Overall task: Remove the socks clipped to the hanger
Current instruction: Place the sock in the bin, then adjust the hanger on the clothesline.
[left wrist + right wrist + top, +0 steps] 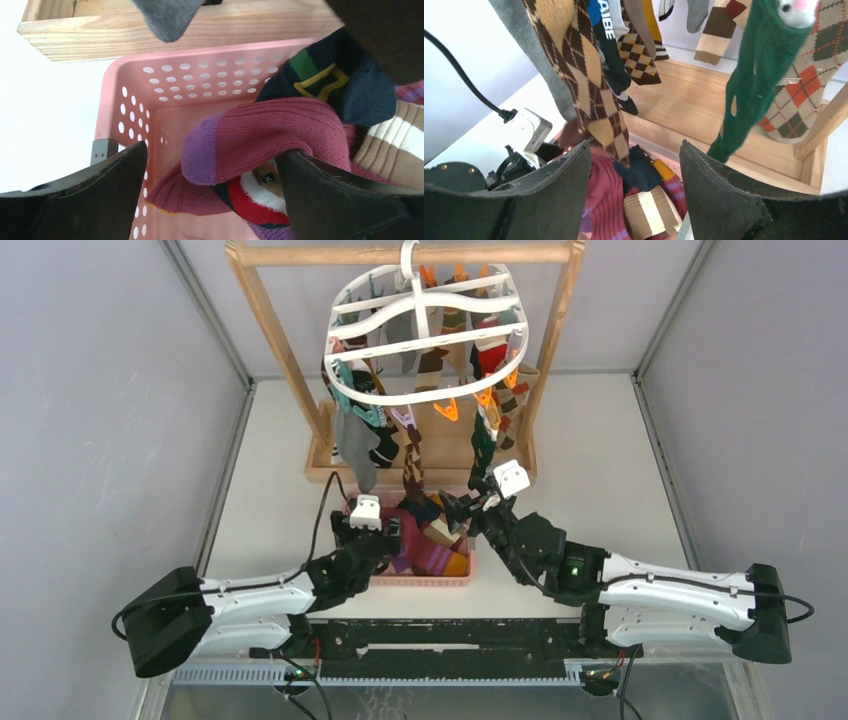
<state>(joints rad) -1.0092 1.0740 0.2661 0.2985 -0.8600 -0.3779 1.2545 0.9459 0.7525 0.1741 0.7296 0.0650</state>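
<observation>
Both released above the basket (pixel 200 75), left tool (pixel 212 155) and right tool (pixel 634 147); we should grip the argyle sock (pixel 584 75) low, pulling down.

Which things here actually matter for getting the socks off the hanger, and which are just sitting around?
Part of the job: white hanger, socks clipped to it, pink basket holding loose socks.
Just there: wooden stand the hanger hangs on, grey side walls.

grey sock (pixel 167 17): top cropped, ahead of left gripper (pixel 211 152)
basket (pixel 150 85): floor mostly buried under socks (pixel 270 132)
</observation>
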